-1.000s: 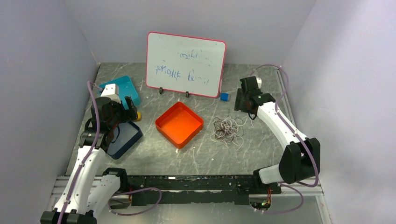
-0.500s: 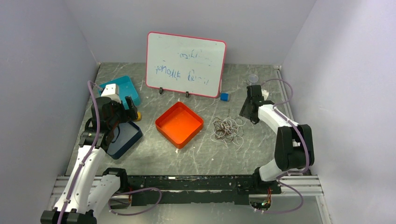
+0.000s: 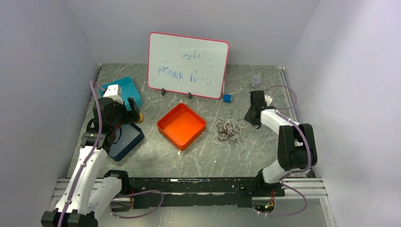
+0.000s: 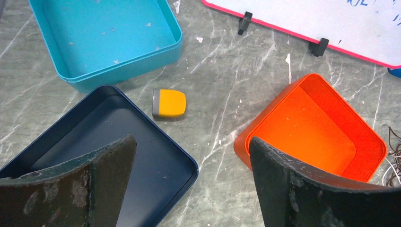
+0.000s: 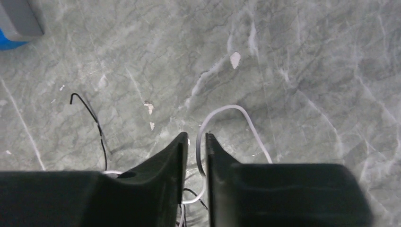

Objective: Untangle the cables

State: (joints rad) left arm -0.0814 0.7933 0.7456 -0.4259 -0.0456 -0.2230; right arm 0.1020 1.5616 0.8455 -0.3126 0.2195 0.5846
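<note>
- White cable [image 5: 227,108], thin and limp, arches over the grey marbled table [image 5: 307,71] just ahead of the right gripper [image 5: 196,142]. One leg of the arch drops into the slot between the two fingers. The other leg falls away past the outer side of the right-hand finger.
- Those fingers stand close together with a narrow slot left. The slot looks wider than the strand, so I cannot tell whether they pinch it.
- Inside the slot the strand runs lengthwise along the fingers, not across them.
- The main heap of cables [image 3: 230,131], white and reddish-brown loops, lies on the table behind the fingertips, back toward the wrist. From above it sits just beside this gripper.
- A black cable [image 5: 97,123] trails off on the left-hand finger's side, apart from it.
- The left gripper [image 4: 191,142] is spread wide and empty over the rim of a navy tray [image 4: 118,132], with a yellow-and-grey block [image 4: 169,103] ahead of its fingers.
- An orange tray [image 4: 326,123] lies off its right-hand finger, between it and the heap, so the right arm is much the nearer.
- Judged from this, the coming move is to draw the white loop forward, away from the heap. The risk is that the whole knot drags along.
</note>
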